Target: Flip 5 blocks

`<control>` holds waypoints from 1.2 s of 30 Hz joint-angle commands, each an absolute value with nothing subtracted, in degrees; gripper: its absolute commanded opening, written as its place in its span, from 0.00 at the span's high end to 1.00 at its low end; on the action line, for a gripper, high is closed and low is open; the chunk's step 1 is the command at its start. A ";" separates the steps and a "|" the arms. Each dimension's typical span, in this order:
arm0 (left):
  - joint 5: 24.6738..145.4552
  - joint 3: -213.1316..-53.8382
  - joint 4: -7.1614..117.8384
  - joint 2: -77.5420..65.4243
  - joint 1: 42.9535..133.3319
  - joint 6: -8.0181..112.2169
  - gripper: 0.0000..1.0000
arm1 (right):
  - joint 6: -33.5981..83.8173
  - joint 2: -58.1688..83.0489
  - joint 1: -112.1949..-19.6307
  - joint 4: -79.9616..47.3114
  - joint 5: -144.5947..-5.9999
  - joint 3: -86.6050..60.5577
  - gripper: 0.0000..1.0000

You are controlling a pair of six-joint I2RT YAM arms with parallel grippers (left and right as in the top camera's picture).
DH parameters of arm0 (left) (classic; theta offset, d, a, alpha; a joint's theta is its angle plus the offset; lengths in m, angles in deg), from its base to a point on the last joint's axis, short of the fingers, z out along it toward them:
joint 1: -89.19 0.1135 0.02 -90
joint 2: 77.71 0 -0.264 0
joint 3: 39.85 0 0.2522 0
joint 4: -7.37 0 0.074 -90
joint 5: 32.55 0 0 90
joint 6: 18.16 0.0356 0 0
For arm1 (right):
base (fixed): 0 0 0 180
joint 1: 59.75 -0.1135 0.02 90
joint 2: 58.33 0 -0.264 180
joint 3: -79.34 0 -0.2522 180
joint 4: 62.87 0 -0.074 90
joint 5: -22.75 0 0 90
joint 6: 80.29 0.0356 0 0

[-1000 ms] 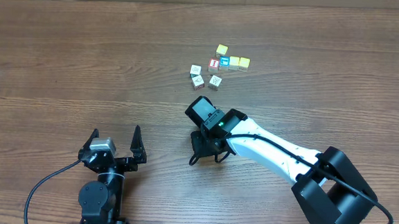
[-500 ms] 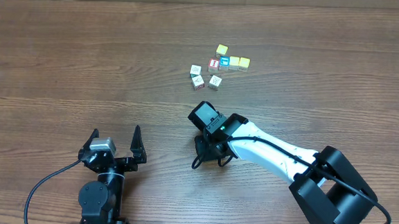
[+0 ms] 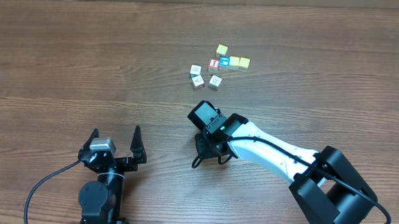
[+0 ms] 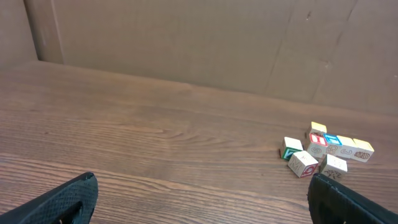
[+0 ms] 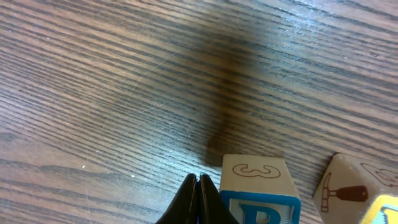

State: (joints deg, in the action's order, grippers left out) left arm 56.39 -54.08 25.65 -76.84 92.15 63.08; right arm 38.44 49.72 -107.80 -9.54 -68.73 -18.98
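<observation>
We see blocks [image 3: 218,66] clustered on counter [image 3: 84,63], left end effector [image 3: 116,131] spread wide, empty, right end effector [image 5: 198,193] pinched closed, apparently empty

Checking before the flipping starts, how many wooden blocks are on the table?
8 blocks in one cluster: a yellow-topped block farthest back; a row of four, red-letter block, blue-letter block, two yellow ones; three pale ones in front. Two more are hidden under the right gripper.
</observation>
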 commanded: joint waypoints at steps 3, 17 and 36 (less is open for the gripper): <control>57.02 -53.88 25.54 -77.45 91.78 64.13 0.00 | 38.86 49.11 -107.89 -9.87 -67.57 -19.13 0.96; 57.02 -53.88 25.54 -77.45 91.80 64.13 0.00 | 38.84 49.11 -107.89 -10.52 -63.77 -19.13 0.96; 57.02 -53.88 25.54 -77.45 91.80 64.13 0.00 | 38.86 49.11 -107.89 -11.55 -60.60 -19.13 0.96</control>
